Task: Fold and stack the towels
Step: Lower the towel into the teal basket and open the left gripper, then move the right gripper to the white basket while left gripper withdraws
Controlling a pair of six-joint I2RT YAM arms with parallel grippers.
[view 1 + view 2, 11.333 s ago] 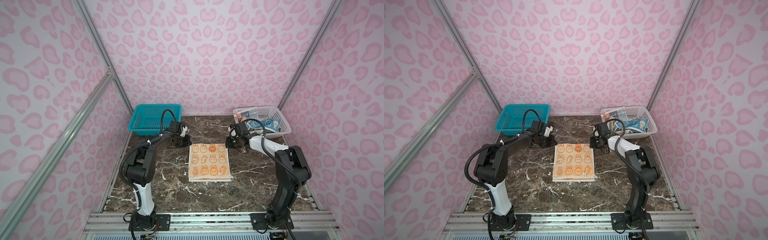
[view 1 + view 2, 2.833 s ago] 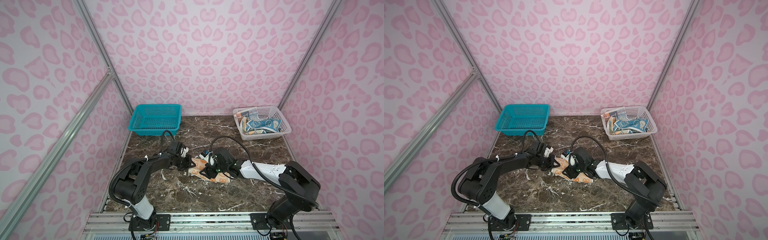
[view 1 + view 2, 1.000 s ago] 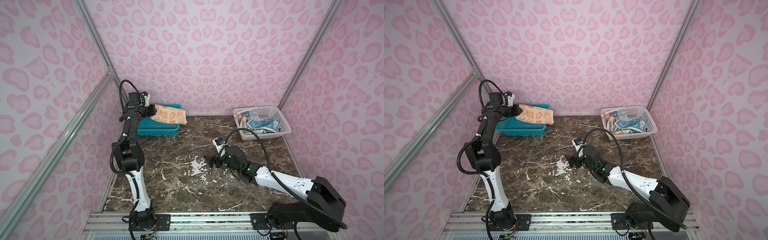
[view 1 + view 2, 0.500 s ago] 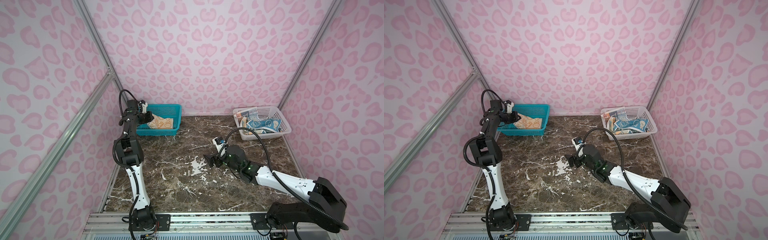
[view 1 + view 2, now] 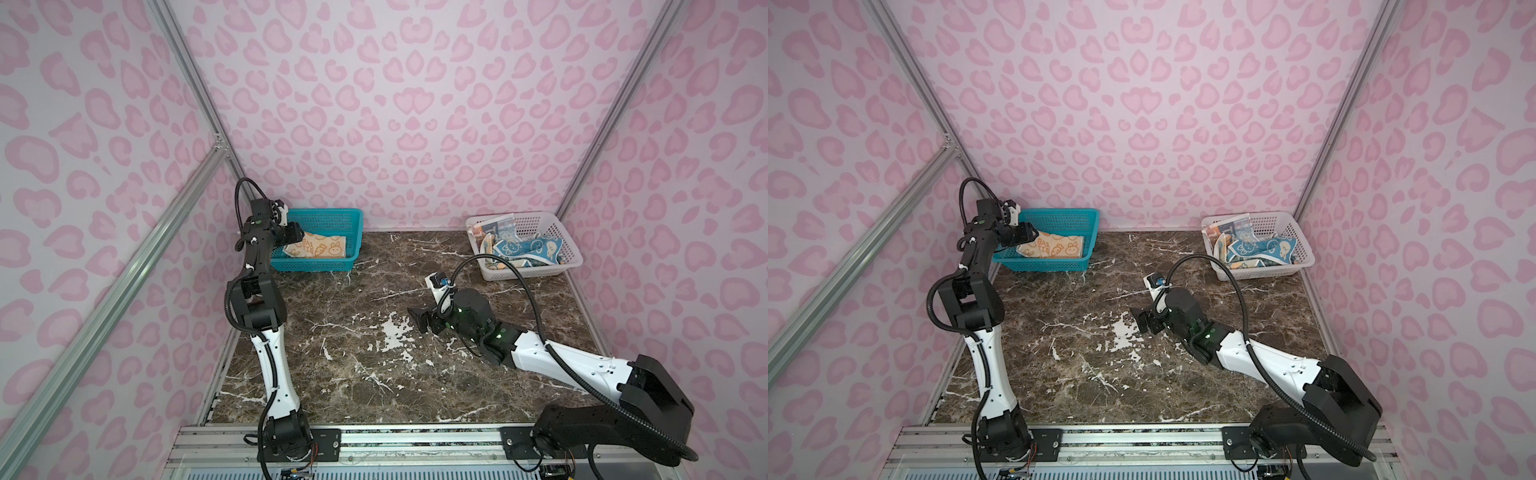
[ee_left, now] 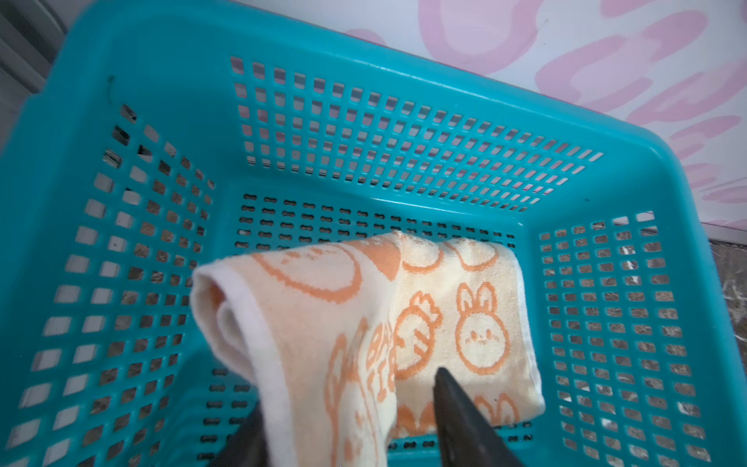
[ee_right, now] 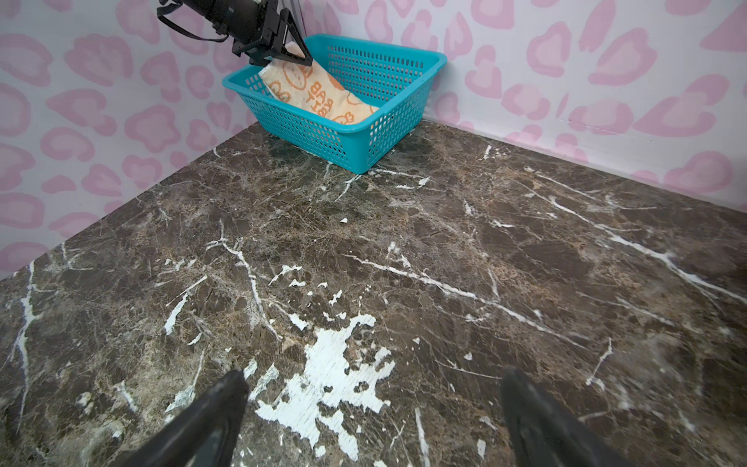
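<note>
The folded orange towel [image 5: 320, 249] has moved off the desk [image 5: 332, 353] into the teal basket [image 5: 332, 218], where the left end effector [image 5: 298, 237] stands parted around its raised end; well apart from that basket, the right end effector [image 5: 417, 318] gapes empty and the remaining towels [image 5: 528, 249] lie unfolded.

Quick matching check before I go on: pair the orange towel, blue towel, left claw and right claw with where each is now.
Things:
1. orange towel
2. blue towel
3. left claw
4. right claw

Places:
A. in the white basket
B. open, over the bare table, near the middle
C. lying in the teal basket
D. open, above the teal basket's left end

Pairs: 1-C, 2-A, 3-D, 4-B
</note>
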